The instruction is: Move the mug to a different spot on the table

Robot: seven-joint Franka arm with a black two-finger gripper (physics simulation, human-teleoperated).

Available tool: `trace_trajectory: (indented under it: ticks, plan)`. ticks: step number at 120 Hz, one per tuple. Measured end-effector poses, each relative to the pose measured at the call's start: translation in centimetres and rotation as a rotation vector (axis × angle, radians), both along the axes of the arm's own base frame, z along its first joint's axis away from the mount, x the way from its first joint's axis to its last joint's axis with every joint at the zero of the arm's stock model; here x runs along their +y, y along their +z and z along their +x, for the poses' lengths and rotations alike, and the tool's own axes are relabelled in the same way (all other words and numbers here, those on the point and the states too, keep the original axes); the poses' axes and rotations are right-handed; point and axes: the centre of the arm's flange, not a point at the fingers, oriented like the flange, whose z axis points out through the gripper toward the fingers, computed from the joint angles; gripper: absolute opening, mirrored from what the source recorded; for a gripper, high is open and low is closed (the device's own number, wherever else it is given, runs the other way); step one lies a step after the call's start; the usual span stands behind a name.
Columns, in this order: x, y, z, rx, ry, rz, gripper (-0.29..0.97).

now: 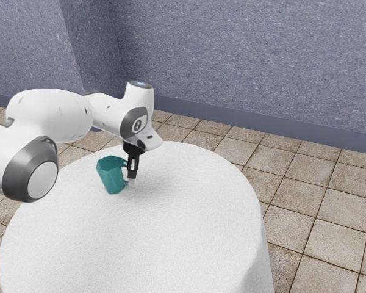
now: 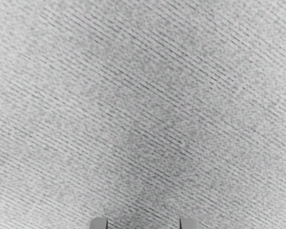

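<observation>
Evidently the black two-finger hand (image 1: 132, 176) is released, fingertips (image 2: 99, 223) apart over the round white cloth-covered surface (image 1: 171, 232); the teal faceted mug (image 1: 112, 174) stands just beside it, ungrasped; whether this is its new spot, I cannot tell.

A round table (image 1: 189, 232) with white cloth lies under the gripper (image 1: 133, 176); beyond it, tan floor tiles (image 1: 329, 201) and blue-grey speckled walls (image 1: 262, 55).

The mug (image 1: 111, 175) blocks one side; bare table (image 1: 189, 238) elsewhere.
</observation>
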Motion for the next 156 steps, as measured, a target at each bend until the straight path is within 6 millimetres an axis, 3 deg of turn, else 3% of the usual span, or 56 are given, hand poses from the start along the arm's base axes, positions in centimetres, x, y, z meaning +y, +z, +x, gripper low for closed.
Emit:
trace_trajectory:
  ticks: [18, 39, 61, 72, 120, 144, 156]
  plan:
    - [-0.2, 0.0, 0.0, 0.008, -0.029, 0.0, 0.06]
    - [-1.8, 0.2, 0.0, 0.019, -0.091, 0.031, 0.04]
    - [-1.7, 2.0, -0.2, 0.019, -0.105, 0.088, 0.02]
    - [-3.3, 3.5, -0.5, 0.017, -0.126, 0.1, 0.01]
    - [-11.1, 4.6, -5.5, 0.07, -0.203, 0.185, -0.03]
    - [-12.6, 4.4, -8.4, 0.099, -0.214, 0.189, -0.02]
    - [-13.4, 3.4, -9.4, 0.123, -0.223, 0.199, -0.02]
